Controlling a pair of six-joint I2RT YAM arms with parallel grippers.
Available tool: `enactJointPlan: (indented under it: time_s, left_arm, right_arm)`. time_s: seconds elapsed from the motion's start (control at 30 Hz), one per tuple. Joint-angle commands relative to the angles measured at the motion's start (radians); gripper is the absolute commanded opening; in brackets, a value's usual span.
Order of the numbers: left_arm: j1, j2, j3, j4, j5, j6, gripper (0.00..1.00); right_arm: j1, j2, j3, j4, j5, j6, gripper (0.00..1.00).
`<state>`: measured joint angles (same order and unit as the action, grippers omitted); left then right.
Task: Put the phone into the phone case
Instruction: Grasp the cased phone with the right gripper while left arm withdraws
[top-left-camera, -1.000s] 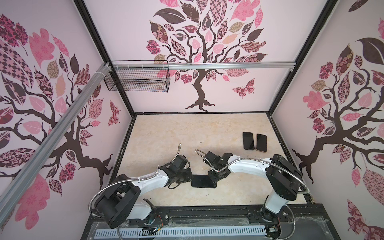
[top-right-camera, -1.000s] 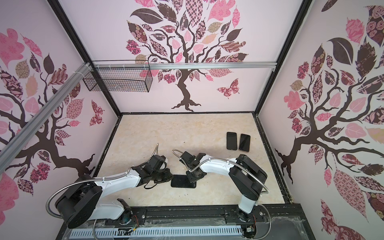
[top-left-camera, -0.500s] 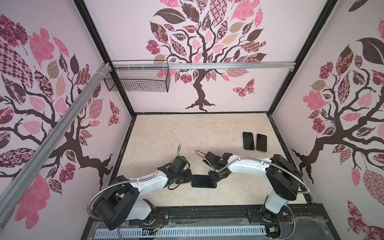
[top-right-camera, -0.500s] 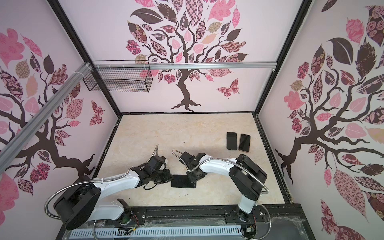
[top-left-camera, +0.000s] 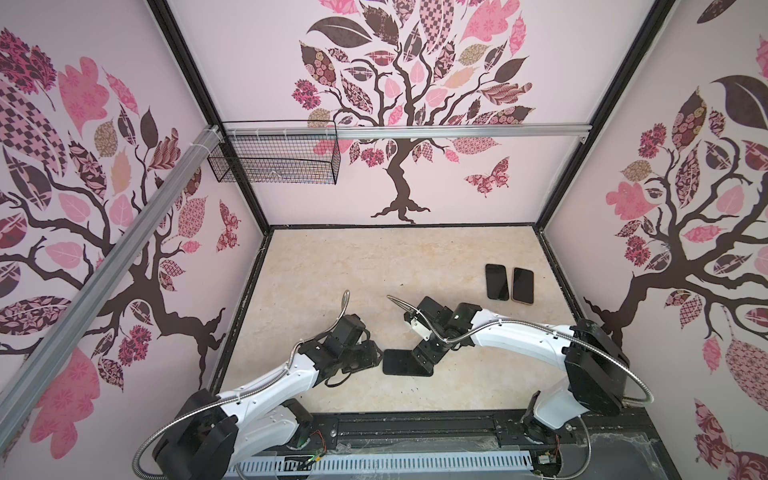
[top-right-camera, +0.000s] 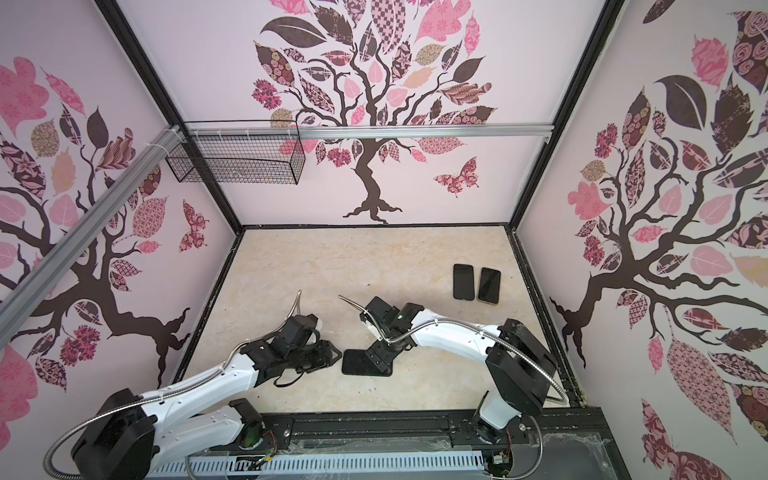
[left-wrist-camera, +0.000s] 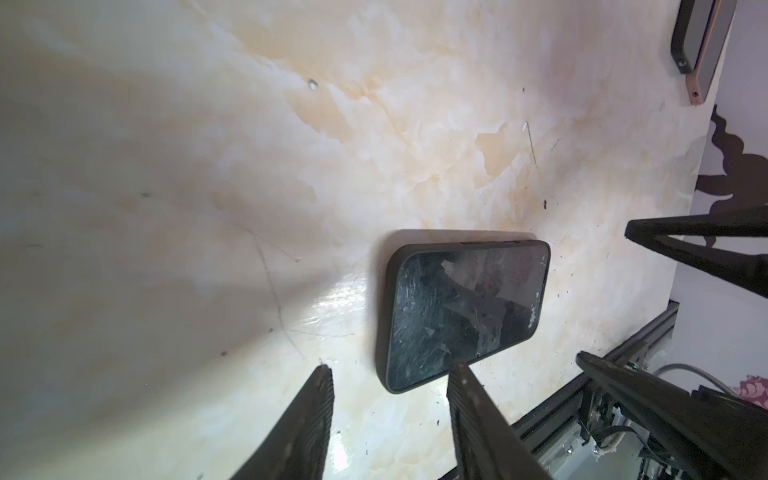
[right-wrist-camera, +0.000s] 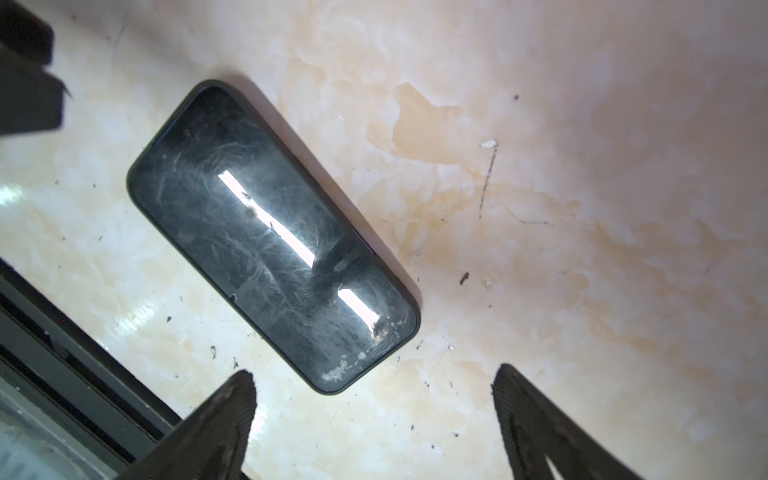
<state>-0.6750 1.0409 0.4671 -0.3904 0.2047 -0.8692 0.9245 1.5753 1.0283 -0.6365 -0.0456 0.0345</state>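
The phone (top-left-camera: 405, 362) lies flat, screen up, near the front rail (top-left-camera: 415, 428). The dark phone case (left-wrist-camera: 388, 291) shows as a rim around the glass on every visible side. The phone's long axis runs parallel to the rail; which end is the top cannot be told. The left gripper (left-wrist-camera: 388, 370), jaws parted, and the right gripper (right-wrist-camera: 374, 372), jaws spread wide, flank its two ends along the rail and grip nothing. Judged remaining: closing the right gripper on the phone.
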Motion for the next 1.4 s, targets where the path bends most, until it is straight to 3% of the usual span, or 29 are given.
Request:
enactJointPlan:
  time_s: [0.0,0.3,0.4,1.03,1.37]
  left_arm:
    - [0.028,-0.101,-0.029,-0.137,-0.091,-0.044,0.57]
    - [0.075,-0.448,-0.034,-0.374,-0.245,-0.125,0.8]
    - [0.075,-0.513,-0.029,-0.44,-0.29,-0.15,0.94]
    - [0.077,-0.555,0.005,-0.505,-0.355,-0.166,0.97]
    - [0.077,-0.575,-0.004,-0.502,-0.349,-0.171,0.97]
  right_arm:
    - [0.004,-0.03,-0.014,0.05,-0.049,-0.148,1.0]
    - [0.007,-0.008,0.005,0.128,-0.233,-0.329,1.0]
    - [0.016,-0.004,-0.013,0.173,-0.211,-0.378,1.0]
    - [0.059,0.195,0.069,0.132,-0.143,-0.444,1.0]
    - [0.101,0.279,0.072,0.112,-0.03,-0.446,1.0]
